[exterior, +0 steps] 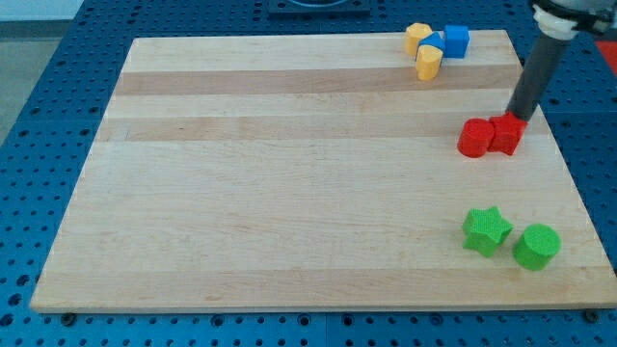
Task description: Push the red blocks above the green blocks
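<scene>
Pale wood makes up the board, a wide slab of joined planks that fills most of the frame and rests on a blue perforated table showing along every edge.

My rod comes down from the upper right corner of the frame, dark and leaning slightly to the view's left as it descends. My tip meets the top edge of the red star-shaped block at the right side of the board; it looks to be touching, though from this angle I cannot be sure of contact. No jaws exist on this arm, so nothing is clamped or held apart: the rod only bears against things. Just to the view's left of that block, and touching it, sits a red rounded block, probably a cylinder.

Well below them, in the lower right of the frame, lie the green star block and, just beside it to the view's right, the green cylinder. The red pair already lies nearer the view's top than the green pair.

At the upper right, a cluster sits by the board's top edge: two yellow blocks and a blue cube, with another blue piece partly hidden between them.
</scene>
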